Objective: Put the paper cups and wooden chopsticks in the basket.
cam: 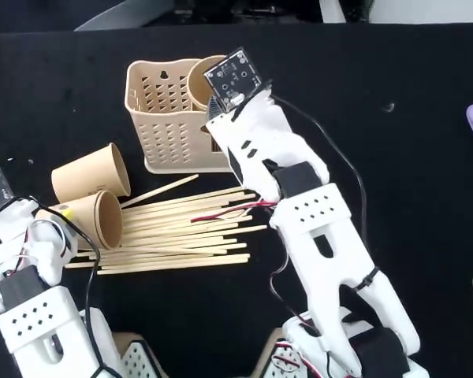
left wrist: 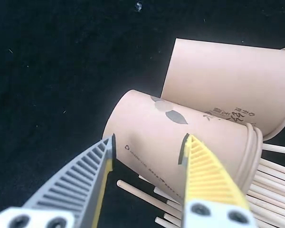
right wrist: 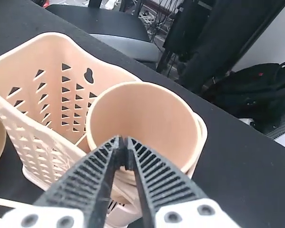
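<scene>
Now, your left gripper (left wrist: pixel 149 142) has its fingers apart, one on each side of the near tan paper cup (left wrist: pixel 147 118), close to its closed base. The step in hand looks like the grasp of this cup. Bring the fingers together slowly and stop once the wall is held, since thin paper will likely buckle under a hard squeeze. Holding near the base, where the cup should be stiffest, seems safer. Lift straight up before swinging toward 1 o'clock, so the rim does not drag the pale wooden chopsticks (cam: pixel 181 232) it rests on.

That cup (cam: pixel 83 214) lies on its side at 9 o'clock of the chopstick heap, mouth toward 3 o'clock, on the black worktop (cam: pixel 394 157). A second tan paper cup (cam: pixel 91 175) lies on its side just beside it at 12 o'clock. The chopsticks form a loose fan running from 9 to 3 o'clock.

The beige perforated plastic basket (cam: pixel 162 118) stands upright at 12 o'clock of the heap. A third paper cup (right wrist: pixel 142 118) stands upright at the basket's 3 o'clock end. Your right gripper (right wrist: pixel 122 142) has its fingers pressed together on that cup's near rim, as far as can be told. Part them only once the cup sits level.
</scene>
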Motion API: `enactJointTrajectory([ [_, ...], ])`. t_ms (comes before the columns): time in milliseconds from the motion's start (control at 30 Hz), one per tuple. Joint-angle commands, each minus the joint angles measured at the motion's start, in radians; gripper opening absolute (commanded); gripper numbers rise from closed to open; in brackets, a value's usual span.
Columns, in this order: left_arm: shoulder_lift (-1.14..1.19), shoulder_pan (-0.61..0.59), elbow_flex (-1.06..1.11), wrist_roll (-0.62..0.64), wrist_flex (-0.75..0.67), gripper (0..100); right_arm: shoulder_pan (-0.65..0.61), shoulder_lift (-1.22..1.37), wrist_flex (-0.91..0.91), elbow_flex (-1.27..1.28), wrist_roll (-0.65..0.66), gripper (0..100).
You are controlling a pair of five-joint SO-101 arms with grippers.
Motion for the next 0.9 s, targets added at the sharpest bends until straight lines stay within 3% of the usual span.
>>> enactJointTrajectory([
  [0, -0.006, 0.01, -0.005, 0.005, -0.008, 24, 0.015, -0.008, 0.012, -0.091, 0.0, 1.1],
  [367, -0.006, 0.01, -0.005, 0.005, -0.008, 24, 0.012, -0.015, 0.313, -0.443, -0.008, 1.5],
  [533, -0.006, 0.01, -0.005, 0.005, -0.008, 24, -0.081, -0.156, 0.572, -0.484, -0.008, 1.6],
  [767, -0.006, 0.01, -0.005, 0.005, -0.008, 24, -0.264, -0.421, 0.637, -0.13, -0.008, 1.7],
  [867, -0.006, 0.01, -0.004, 0.005, -0.009, 24, -0.331, -0.487, 0.532, 0.116, -0.005, 9.6],
])
